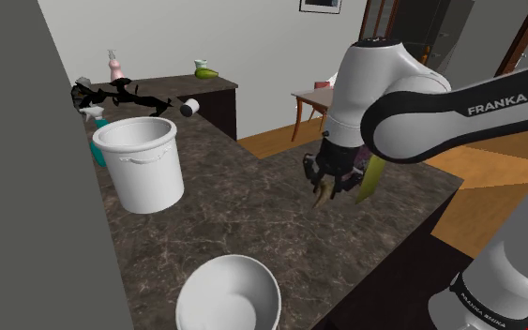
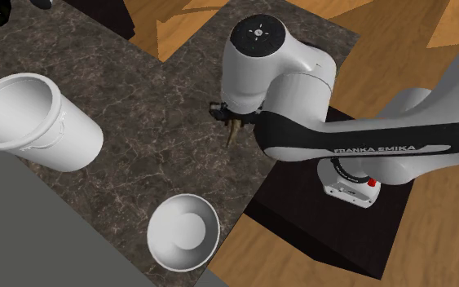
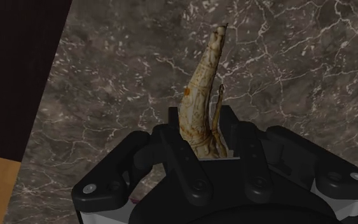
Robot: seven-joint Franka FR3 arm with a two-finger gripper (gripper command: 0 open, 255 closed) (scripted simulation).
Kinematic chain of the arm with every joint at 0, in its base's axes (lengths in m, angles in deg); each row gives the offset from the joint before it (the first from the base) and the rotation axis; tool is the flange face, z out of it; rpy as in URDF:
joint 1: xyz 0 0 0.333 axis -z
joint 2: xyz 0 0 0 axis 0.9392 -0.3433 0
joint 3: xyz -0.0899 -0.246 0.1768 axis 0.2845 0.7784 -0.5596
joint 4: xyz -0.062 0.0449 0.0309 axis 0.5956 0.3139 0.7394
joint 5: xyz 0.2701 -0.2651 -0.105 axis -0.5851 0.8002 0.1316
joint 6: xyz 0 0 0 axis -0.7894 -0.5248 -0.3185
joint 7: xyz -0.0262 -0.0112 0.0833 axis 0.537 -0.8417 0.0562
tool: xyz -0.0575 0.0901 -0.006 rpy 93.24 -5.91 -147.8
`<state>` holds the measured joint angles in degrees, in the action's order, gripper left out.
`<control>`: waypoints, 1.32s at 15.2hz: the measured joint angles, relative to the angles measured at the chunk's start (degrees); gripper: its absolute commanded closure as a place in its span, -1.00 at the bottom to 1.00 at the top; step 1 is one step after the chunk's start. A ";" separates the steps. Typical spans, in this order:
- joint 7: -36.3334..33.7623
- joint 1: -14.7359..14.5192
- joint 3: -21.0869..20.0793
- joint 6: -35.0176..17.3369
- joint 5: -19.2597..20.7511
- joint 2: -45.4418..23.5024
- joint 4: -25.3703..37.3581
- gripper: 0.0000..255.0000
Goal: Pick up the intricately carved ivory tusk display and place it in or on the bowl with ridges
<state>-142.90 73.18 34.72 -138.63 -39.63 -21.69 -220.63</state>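
Grips the carved tusk at its thick base with the pincer, one black finger pressed to each side. Points the cream, brown-mottled tusk straight away from the hand, tapering tip toward the dark, white-veined marble tabletop. Cannot tell whether the tip touches the stone.

From the shoulder view, holds the pincer over the tabletop, close to its edge on the view's right, with the tusk poking out below the fingers. Leaves the white bowl well apart from the tusk, down at the view's bottom, standing upright near the tabletop's near edge. Places a white bucket up toward the view's left, a teal object just beside it. Farther back, at the far end: a black tangled object, a pink bottle, a green item.

From the second exterior view, looking down: tusk jutting from under the white wrist, over the marble. Bowl below and to the view's left of it, apart, by the tabletop's edge. Bucket at the far left. Wooden floor beyond the tabletop, dark stand under the arm's base.
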 measured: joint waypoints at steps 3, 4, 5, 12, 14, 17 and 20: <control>-4.47 -1.27 -3.66 1.03 -0.91 -1.23 2.36 1.00; -6.15 -1.60 -5.14 1.03 -1.17 -1.92 3.11 1.00; -7.92 -1.78 -6.57 1.84 -1.22 -2.72 4.79 1.00; -19.95 -0.76 -17.34 2.05 0.58 -10.67 13.16 1.00; -23.66 0.11 -20.56 2.65 2.02 -13.30 16.23 1.00; -29.58 1.82 -25.75 3.78 5.14 -17.77 21.07 1.00; -37.58 4.50 -32.49 4.57 11.28 -24.90 26.38 1.00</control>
<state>-180.48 77.69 2.22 -134.06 -28.35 -46.59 -194.26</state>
